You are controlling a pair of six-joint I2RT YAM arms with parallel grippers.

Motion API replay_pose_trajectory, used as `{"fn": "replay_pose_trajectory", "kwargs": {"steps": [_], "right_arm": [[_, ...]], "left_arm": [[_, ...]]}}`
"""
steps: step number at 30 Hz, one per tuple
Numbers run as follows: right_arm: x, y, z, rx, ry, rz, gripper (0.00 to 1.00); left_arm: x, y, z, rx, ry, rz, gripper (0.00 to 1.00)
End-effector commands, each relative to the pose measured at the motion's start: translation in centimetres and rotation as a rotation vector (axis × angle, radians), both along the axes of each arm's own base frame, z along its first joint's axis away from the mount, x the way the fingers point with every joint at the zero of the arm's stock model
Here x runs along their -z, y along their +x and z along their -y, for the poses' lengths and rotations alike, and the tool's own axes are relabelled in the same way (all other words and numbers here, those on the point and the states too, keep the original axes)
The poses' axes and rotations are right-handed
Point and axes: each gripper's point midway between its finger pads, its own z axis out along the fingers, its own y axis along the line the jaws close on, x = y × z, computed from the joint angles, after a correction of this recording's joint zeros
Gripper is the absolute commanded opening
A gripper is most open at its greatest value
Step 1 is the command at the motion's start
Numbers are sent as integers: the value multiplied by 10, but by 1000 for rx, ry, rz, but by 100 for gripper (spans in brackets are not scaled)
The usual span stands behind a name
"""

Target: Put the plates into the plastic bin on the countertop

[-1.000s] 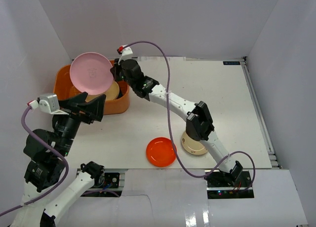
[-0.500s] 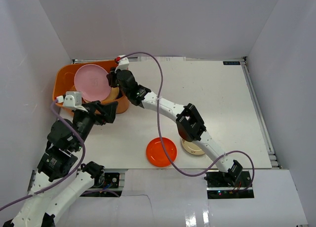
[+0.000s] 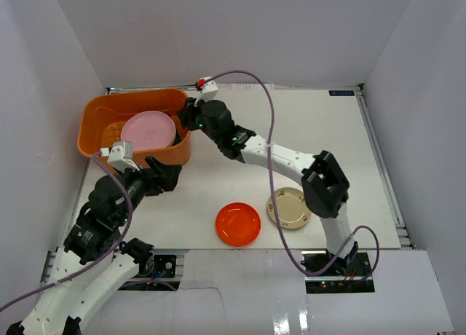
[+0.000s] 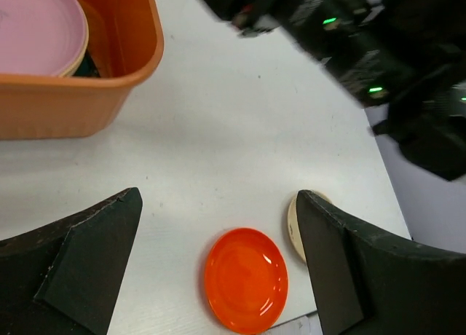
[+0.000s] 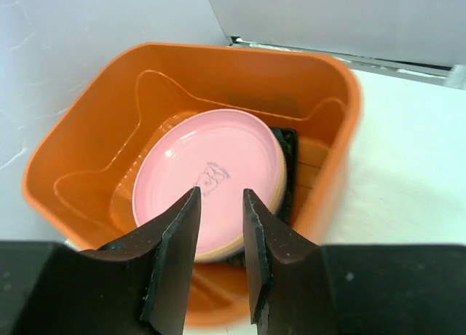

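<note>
pink plate is lying flat in the orange bin, on top of a stack with a black plate peeking out underneath. The bin's at the far-left corner of the countertop. The right gripper hangs just over it, fingers only a little apart, nothing between them. The left gripper is spread wide above the bare counter, empty. An orange-red plate and a tan plate sit side by side near the front edge

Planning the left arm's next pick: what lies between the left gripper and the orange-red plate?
Only bare countertop lies between the left gripper and the orange-red plate, shown in the left wrist view.
</note>
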Motion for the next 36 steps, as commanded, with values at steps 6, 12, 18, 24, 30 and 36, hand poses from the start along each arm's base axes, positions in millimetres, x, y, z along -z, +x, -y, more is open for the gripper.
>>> {"fn": "replay_pose_trajectory", "kwargs": {"steps": [6,12,18,24,30,36], "right_arm": [[6,-39,148,74,-31,-47,8],[114,-94,286,224,-101,-367,11],[186,-157,389,494,-194,-544,66],[223,-190,433,649,-163,-710,67],[227,-201,450,700,-185,-747,63],[249,-219,439,626,-172,-841,53]], "left_arm": [[79,-4,49,204,23,-296,96],[158,-17,83,388,59,-539,94],[197,-28,101,484,74,-664,89],[221,-46,129,599,82,-754,87],[243,-48,135,603,157,-795,86],[259,-49,138,610,193,-821,81]]}}
